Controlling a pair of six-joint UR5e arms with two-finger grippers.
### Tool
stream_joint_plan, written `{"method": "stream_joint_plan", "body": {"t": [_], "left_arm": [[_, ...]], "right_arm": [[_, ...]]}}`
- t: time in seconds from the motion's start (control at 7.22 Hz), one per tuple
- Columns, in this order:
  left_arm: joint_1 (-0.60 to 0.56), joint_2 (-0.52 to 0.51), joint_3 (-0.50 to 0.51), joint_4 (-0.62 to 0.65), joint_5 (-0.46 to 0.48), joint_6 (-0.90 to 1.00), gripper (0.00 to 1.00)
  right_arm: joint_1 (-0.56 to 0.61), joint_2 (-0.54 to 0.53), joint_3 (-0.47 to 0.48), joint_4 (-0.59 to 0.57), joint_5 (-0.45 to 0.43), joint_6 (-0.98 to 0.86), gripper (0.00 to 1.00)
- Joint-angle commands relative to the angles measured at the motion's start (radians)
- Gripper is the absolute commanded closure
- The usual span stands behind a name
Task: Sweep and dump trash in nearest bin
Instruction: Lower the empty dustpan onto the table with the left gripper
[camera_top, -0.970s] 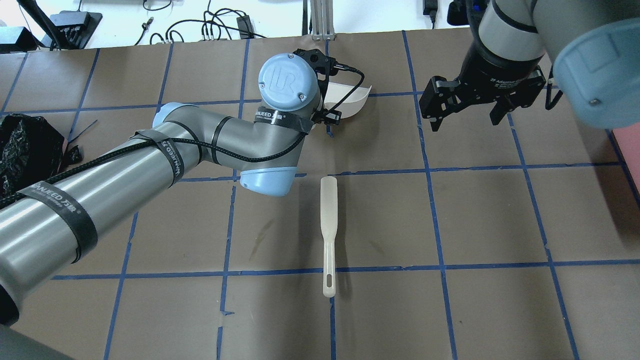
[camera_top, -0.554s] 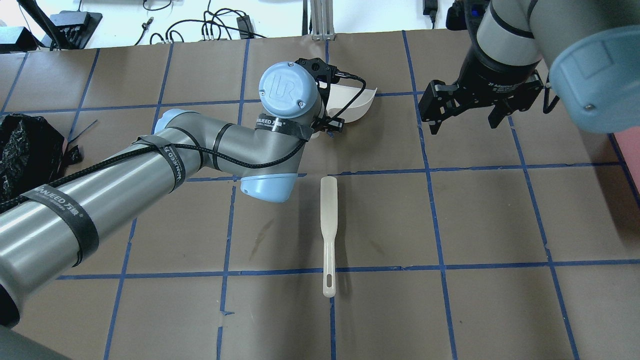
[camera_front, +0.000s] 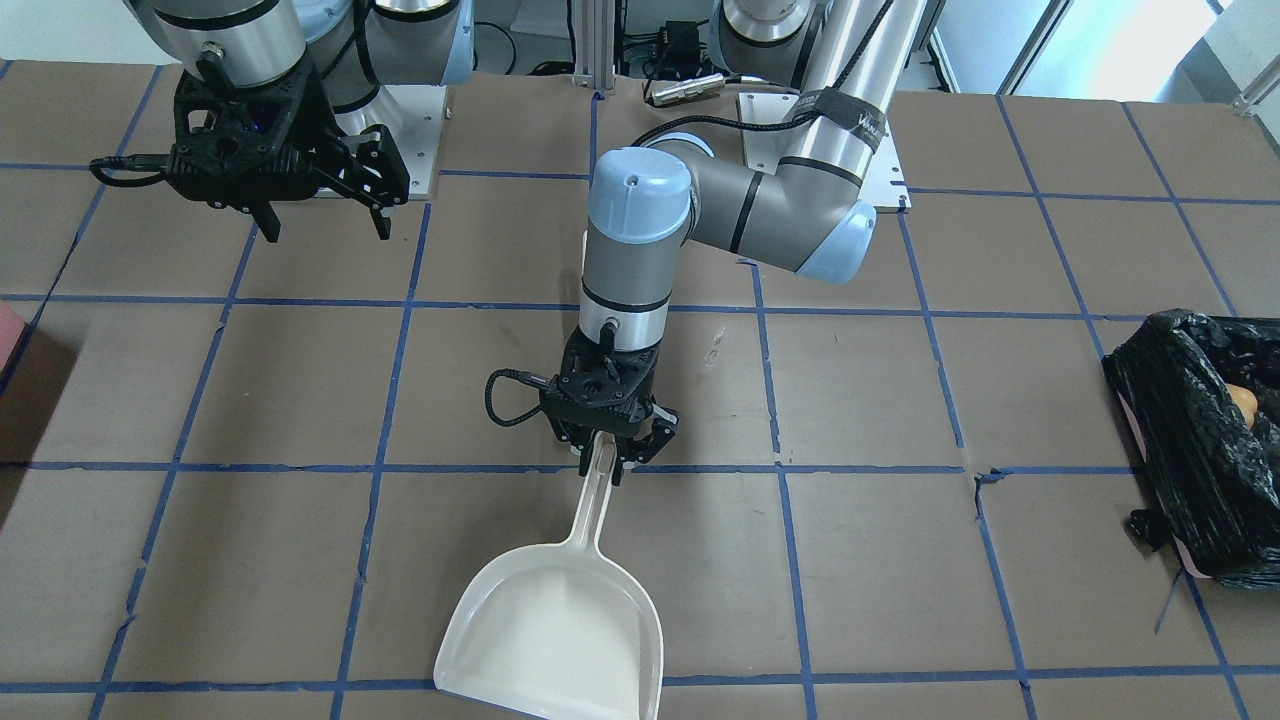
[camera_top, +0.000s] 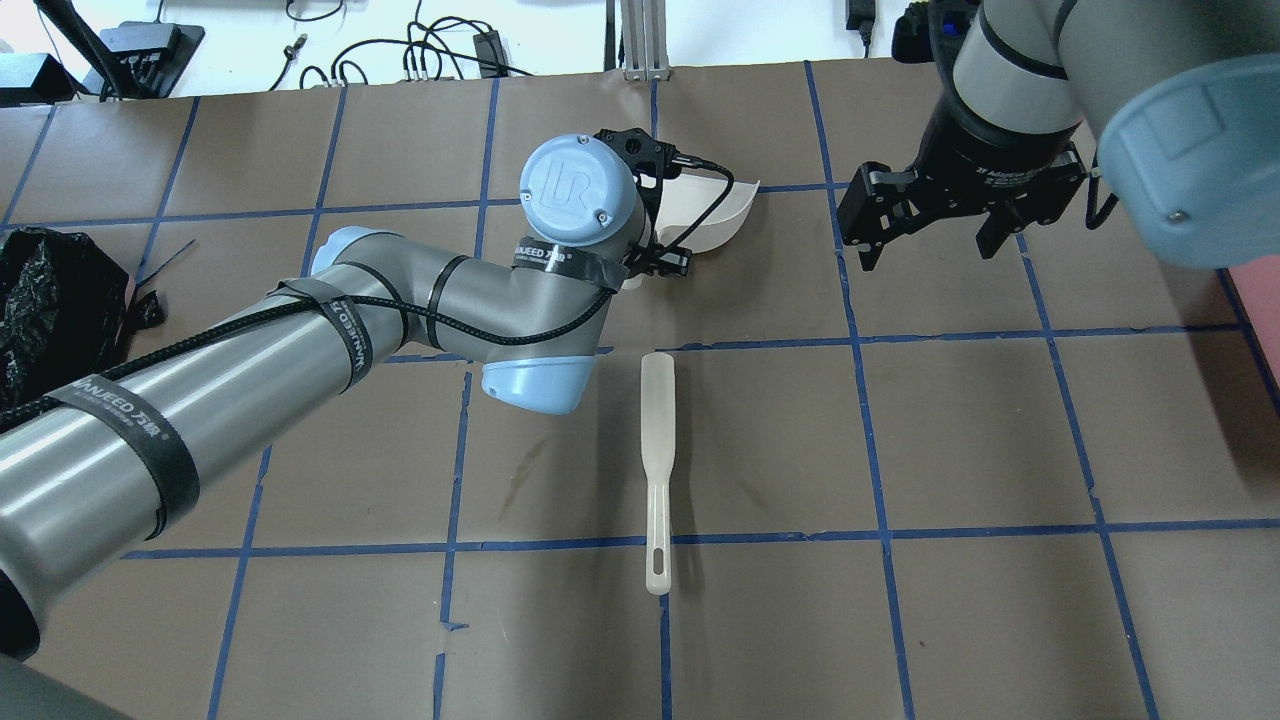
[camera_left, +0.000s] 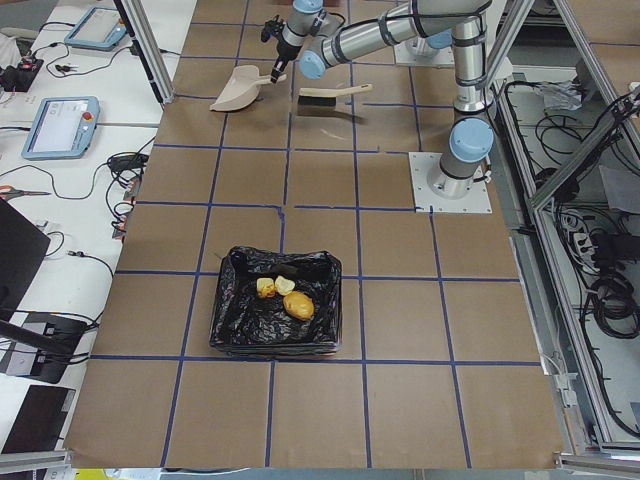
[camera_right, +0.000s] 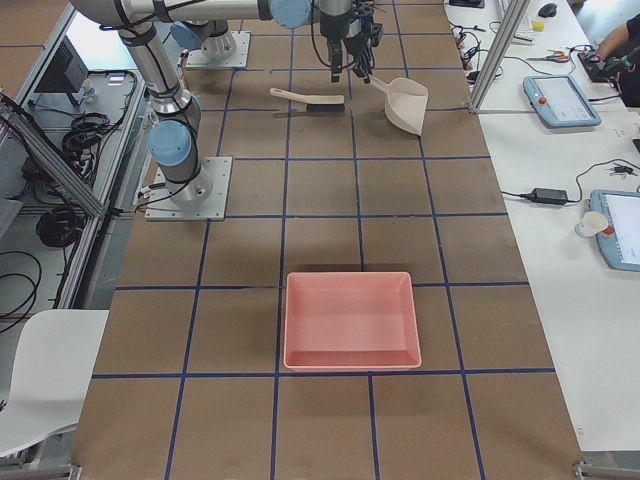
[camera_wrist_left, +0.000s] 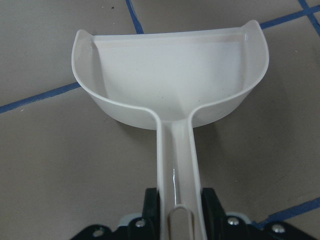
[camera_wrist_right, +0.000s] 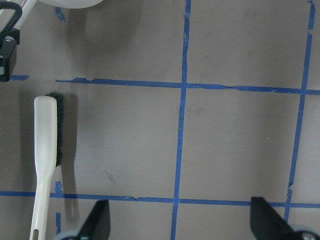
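Right now the left gripper (camera_front: 610, 462) is clamped on the handle of the dustpan (camera_front: 555, 630), one finger (camera_wrist_left: 152, 207) pressed against each side near the handle's end. The pan points away from the robot's base, mouth outward. Whether its lip touches the table (camera_front: 1000, 620) I cannot tell.

Beside the dustpan, on the base side, the brush (camera_top: 657, 450) lies flat on the table, untouched, its handle pointing back toward the robot.

The right gripper (camera_top: 930, 240) hangs above the table to the dustpan's right, near it but apart. Its fingers are spread wide and hold nothing.

The trash (camera_left: 298, 305) is well apart from the dustpan and from both grippers. All three pieces lie inside the bin (camera_left: 230, 330): the brown bun, with the two pale chunks just beside it, on the black bag. The bin sits far off toward the robot's left end of the table.

On the opposite side of the dustpan, toward the robot's right end and equally far, a pink tray (camera_right: 350, 320) rests on the table.
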Motion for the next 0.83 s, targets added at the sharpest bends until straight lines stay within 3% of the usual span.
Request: {"method": "stream_joint_plan", "body": {"t": [0.0, 0.28, 0.69], "left_arm": [[-0.008, -0.005, -0.017, -0.001, 0.002, -0.029, 0.91], [-0.016, -0.012, -0.028, 0.001, -0.009, -0.112, 0.88], [-0.018, -0.002, -0.03, -0.004, -0.011, -0.128, 0.63]], "right_arm": [[0.002, -0.003, 0.0, 0.001, -0.001, 0.0, 0.0], [0.002, -0.001, 0.002, -0.001, -0.001, 0.0, 0.0], [0.0, -0.001, 0.0, -0.001, -0.001, 0.0, 0.0]]}}
